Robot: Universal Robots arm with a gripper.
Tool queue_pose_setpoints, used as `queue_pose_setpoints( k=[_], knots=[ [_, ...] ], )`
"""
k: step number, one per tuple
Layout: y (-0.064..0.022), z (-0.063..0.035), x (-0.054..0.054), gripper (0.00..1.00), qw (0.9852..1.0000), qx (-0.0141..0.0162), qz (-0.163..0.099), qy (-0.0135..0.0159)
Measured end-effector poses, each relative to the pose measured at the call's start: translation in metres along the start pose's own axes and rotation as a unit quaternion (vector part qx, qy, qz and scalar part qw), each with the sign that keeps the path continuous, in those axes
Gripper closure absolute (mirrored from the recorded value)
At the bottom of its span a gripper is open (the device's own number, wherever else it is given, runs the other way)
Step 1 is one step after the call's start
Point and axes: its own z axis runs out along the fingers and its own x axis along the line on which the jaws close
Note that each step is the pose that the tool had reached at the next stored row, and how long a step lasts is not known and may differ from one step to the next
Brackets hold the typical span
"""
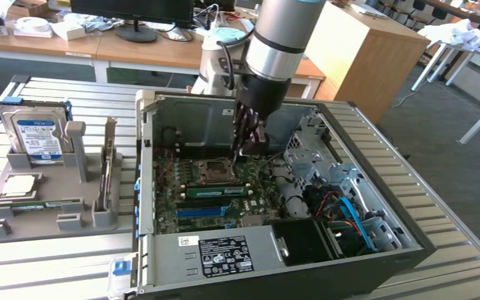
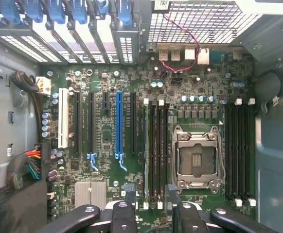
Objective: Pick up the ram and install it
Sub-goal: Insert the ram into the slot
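The tool [image 1: 247,150] is seen lowered inside the open computer case [image 1: 198,122], with its jaws partly open and nothing held between them. In the wrist view the dark fingers [image 2: 185,218] are shown set apart, and the bare motherboard [image 2: 107,77] is seen in the gap. Directly under the tool the black memory slots [image 2: 156,155] are shown running lengthwise, with the empty processor socket [image 2: 197,155] just beside them and a blue expansion slot [image 2: 118,126] on the other side. Less of this detail is given by the exterior view, where the slots are partly hidden by the arm. There a green stick [image 1: 215,190] is seen seated on the board near the tool. The ram [image 1: 38,205] is seen from the exterior view alone. It lies flat in a grey holder [image 1: 48,222] on the table [image 1: 57,262], outside the case and well apart from the tool, untouched. In the same holder, farther out, a hard drive [image 1: 35,134] is stood upright and a silver processor chip [image 1: 19,185] is laid near the ram
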Motion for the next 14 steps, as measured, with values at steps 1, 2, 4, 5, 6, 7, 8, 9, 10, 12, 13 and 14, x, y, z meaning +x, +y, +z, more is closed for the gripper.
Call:
queue_pose_setpoints(
  k=[1,2,4,5,6,7,8,9,10,12,13,14],
  knots=[
    [0.0001,-0.0015,0.000,0.63,1.0000,0.0000,0.000,0.0000],
    [0.0001,-0.0031,0.000,0.63,1.0000,0.0000,0.000,0.0000],
    [0.0003,-0.0067,0.000,0.63,1.0000,0.0000,0.000,0.0000],
    [0.0003,-0.0085,0.000,0.63,1.0000,0.0000,0.000,0.0001],
    [0.0004,-0.0103,0.000,0.63,1.0000,0.0000,0.000,0.0001],
    [0.0005,-0.0120,0.000,0.63,1.0000,0.0000,0.000,0.0001],
    [0.0005,-0.0138,0.000,0.63,1.0000,0.0000,0.000,0.0000],
    [0.0006,-0.0158,0.000,0.63,1.0000,0.0000,0.000,0.0001],
    [0.0007,-0.0178,0.000,0.63,1.0000,0.0000,0.000,0.0001],
    [0.0009,-0.0221,-0.001,0.63,1.0000,0.0000,0.000,0.0002],
    [0.0010,-0.0241,-0.001,0.63,1.0000,0.0000,0.000,0.0002],
    [0.0010,-0.0262,-0.001,0.63,1.0000,0.0000,0.000,0.0002]
  ],
)
